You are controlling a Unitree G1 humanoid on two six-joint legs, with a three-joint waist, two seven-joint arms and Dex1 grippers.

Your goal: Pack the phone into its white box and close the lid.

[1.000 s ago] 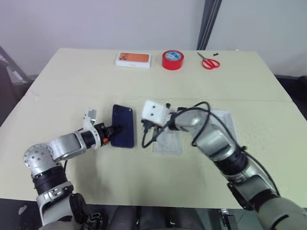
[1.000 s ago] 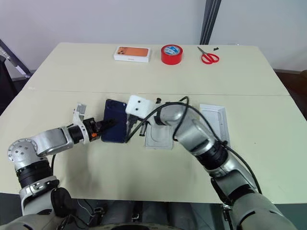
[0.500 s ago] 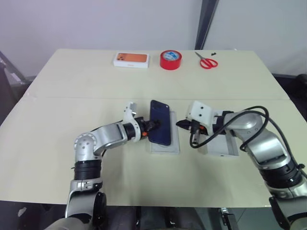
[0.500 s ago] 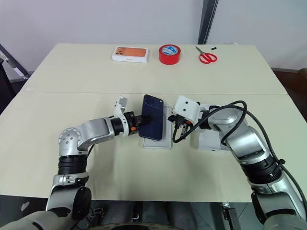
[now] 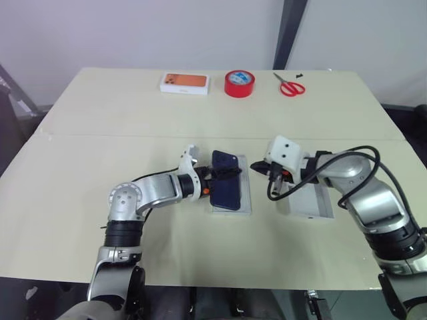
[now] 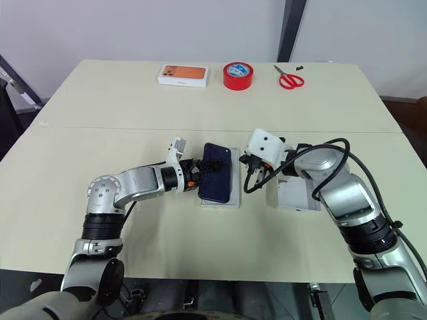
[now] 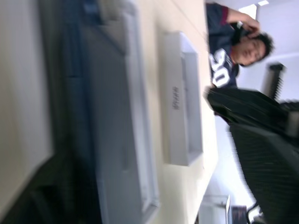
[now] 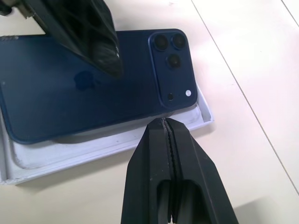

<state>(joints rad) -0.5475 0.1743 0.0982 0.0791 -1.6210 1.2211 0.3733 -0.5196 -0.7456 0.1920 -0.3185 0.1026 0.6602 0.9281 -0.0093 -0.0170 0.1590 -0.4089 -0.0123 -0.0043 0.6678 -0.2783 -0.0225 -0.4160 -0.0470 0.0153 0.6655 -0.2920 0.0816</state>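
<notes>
- Pale wall rises behind a beige desk (image 5: pixel 100 133); the work sits at its middle, and spare items line its far edge.
- The phone (image 5: pixel 225 189) lies back up at mid-desk, askew on the box (image 5: pixel 245 197). It appears to rest across the rim rather than down inside.
- The lid (image 5: pixel 308 203) lies open side up just beside the box, toward the desk's right edge and apart from it.
- The left claw (image 5: pixel 215 177) is at the phone's left edge. It is opening and has released the phone.
- The right claw (image 8: pixel 164 123) is clenched on nothing and hovers just off the box corner nearest the phone's cameras.
- Handling, as a judgement:
  - The phone is stiff, fairly heavy for its size and glossy, so it is likely to slip.
  - It is best pinched across its long edges or nudged flat from one side, keeping off the camera cluster.
  - The box and lid are light card and will skid when pushed, so one claw should brace the box.
- Count: one phone, one box, one lid and two claws. Along the far edge sit one orange-pictured carton (image 5: pixel 185 83), one red tape roll (image 5: pixel 239 83) and one pair of scissors (image 5: pixel 291 87).
</notes>
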